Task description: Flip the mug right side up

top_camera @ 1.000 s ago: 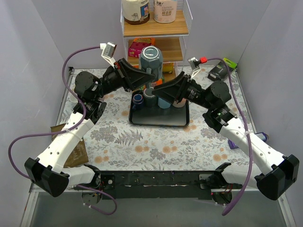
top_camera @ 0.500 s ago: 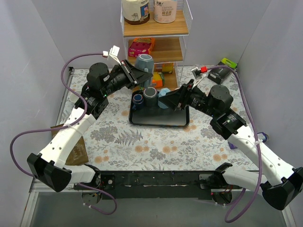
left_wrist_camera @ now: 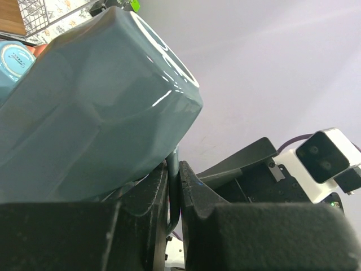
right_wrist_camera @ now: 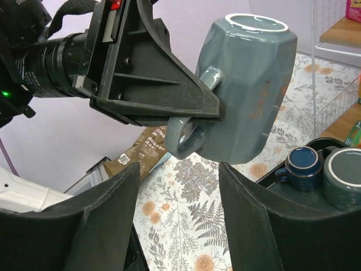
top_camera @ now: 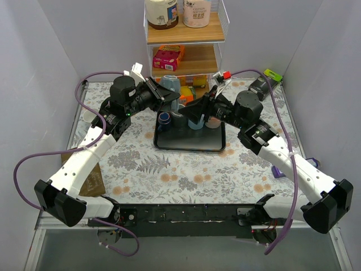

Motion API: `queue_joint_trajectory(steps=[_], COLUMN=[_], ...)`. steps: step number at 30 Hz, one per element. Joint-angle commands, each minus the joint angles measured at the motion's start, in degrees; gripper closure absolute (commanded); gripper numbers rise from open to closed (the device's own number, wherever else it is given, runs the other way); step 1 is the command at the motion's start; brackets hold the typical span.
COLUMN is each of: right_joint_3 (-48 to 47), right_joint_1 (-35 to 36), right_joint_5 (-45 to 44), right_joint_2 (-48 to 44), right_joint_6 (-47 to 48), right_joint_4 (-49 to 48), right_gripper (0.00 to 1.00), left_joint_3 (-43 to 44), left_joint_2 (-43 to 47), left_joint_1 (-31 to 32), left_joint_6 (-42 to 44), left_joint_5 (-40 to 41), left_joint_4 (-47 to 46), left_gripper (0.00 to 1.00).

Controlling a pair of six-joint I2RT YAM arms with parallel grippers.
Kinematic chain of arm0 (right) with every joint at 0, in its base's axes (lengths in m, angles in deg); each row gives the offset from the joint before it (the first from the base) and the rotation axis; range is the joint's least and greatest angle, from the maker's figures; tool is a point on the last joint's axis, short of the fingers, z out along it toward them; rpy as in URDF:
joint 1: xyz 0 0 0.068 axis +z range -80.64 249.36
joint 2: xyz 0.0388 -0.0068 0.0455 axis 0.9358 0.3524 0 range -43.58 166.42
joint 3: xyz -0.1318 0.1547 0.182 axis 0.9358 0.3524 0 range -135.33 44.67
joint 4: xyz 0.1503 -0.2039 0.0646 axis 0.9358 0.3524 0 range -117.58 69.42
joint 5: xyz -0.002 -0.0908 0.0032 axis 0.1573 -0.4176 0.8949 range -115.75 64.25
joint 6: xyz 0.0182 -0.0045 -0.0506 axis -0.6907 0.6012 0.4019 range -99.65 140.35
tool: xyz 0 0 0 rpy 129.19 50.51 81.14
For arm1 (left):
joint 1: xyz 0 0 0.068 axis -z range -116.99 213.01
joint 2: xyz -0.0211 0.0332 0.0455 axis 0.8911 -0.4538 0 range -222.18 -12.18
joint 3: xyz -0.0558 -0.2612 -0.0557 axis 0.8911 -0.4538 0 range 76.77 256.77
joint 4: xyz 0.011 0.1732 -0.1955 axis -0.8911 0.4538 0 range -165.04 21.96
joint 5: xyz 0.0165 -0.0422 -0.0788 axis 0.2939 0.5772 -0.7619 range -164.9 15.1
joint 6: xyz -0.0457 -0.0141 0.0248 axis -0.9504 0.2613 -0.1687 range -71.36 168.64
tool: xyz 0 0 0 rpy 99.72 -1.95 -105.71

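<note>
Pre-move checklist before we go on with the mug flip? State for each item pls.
1. Grip: left hand is closed on the handle of the grey-blue faceted ceramic mug. Ok.
2. Clearance: the mug hangs in the air, off the black rectangular tray. Ok.
3. Right hand: fingers spread apart just to the right of the mug, touching nothing. Ok.
4. Orientation: the pale-ringed end faces up, slightly tilted; whether it is the mouth or the base is unclear. Cannot tell.
5. Set-down spot: the tray's near half is bare; the small dark blue cup and its neighbours stand in the far half. Ok.
</note>
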Motion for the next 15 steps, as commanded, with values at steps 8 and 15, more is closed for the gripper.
queue_joint_trajectory(steps=[8, 15], right_joint_3=[-10.3, -14.8], right_joint_1=[6.4, 10.5], right_joint_5=[-7.0, -17.3], right_joint_2=[5.2, 9.0], right_joint_6=[5.2, 7.8], right_joint_4=[5.5, 12.7], right_gripper=[0.33, 0.38], left_joint_3=[2.4, 2.6], left_joint_2=[2.6, 2.1], left_joint_1=[0.5, 0.8], left_joint_6=[-0.2, 2.0], left_joint_5=[2.1, 2.9], left_joint_4=[-4.1, -3.6], left_gripper=[1.0, 1.0])
